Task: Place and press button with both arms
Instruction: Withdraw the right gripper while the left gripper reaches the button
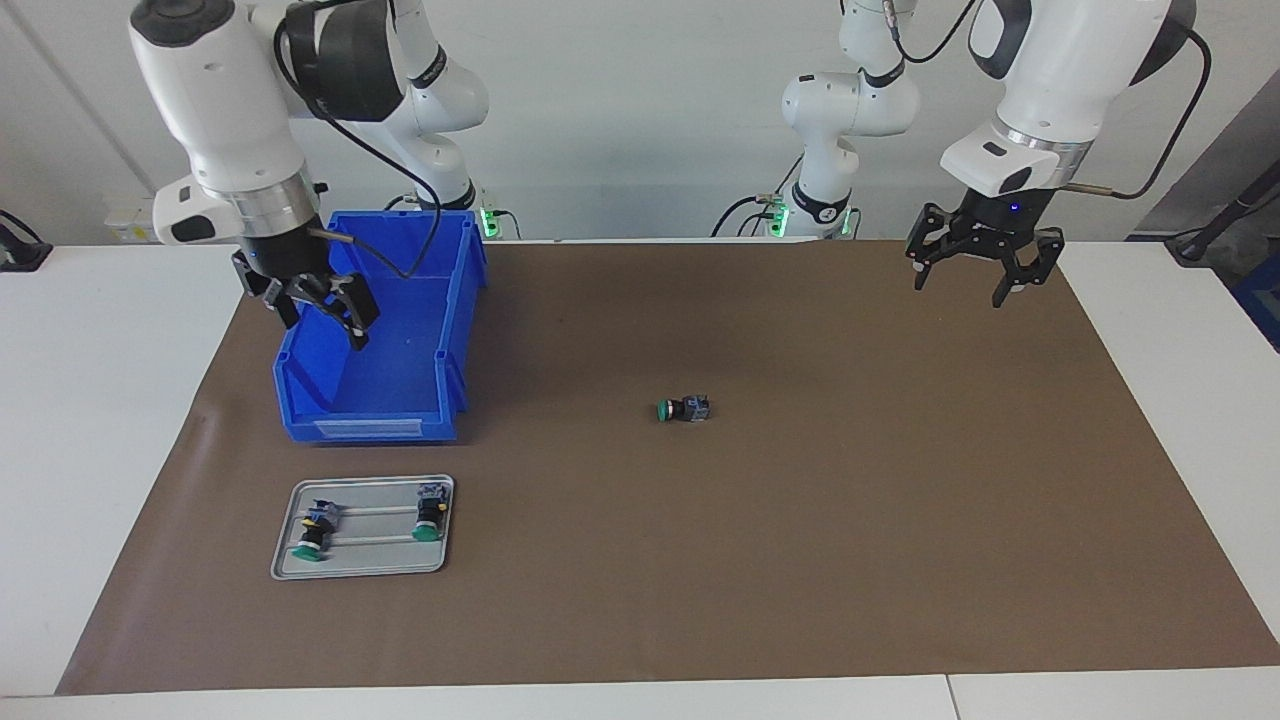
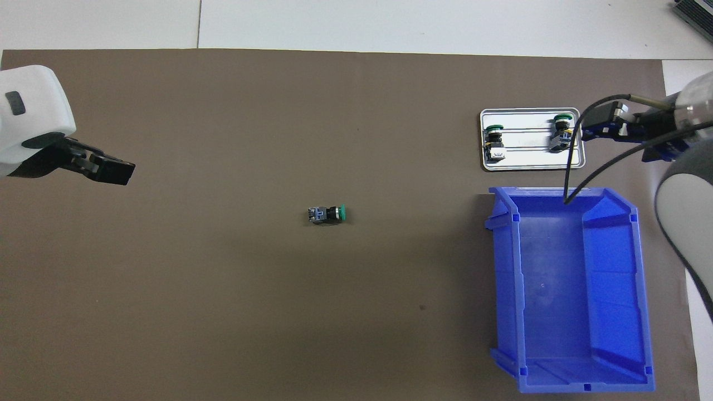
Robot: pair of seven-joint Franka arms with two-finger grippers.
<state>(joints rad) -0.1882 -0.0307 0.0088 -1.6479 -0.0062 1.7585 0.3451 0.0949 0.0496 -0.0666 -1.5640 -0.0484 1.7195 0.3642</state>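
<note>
A brown mat (image 1: 820, 520) covers most of the white table (image 1: 100, 420), and a plain pale wall (image 1: 660, 120) closes off the room at the robots' end. Out in the middle of the mat lies the button (image 1: 684, 408), tipped on its side, green cap pointing toward the right arm's end of the table, nothing touching it.

The right gripper (image 1: 318, 308) hangs in the air near the metal tray, toward that arm's end of the table; fingers apart, holding nothing. The blue bin looks bare inside.

Farther from the robots than the bin sits a small metal tray (image 1: 360, 568) with two more green-capped buttons (image 1: 312, 532) lying in it, one near each end.

The left gripper (image 1: 972, 282) hovers over the mat, toward the left arm's end. Its jaws look spread and nothing is in them, though from this angle the fingertips are hard to read for certain.
</note>
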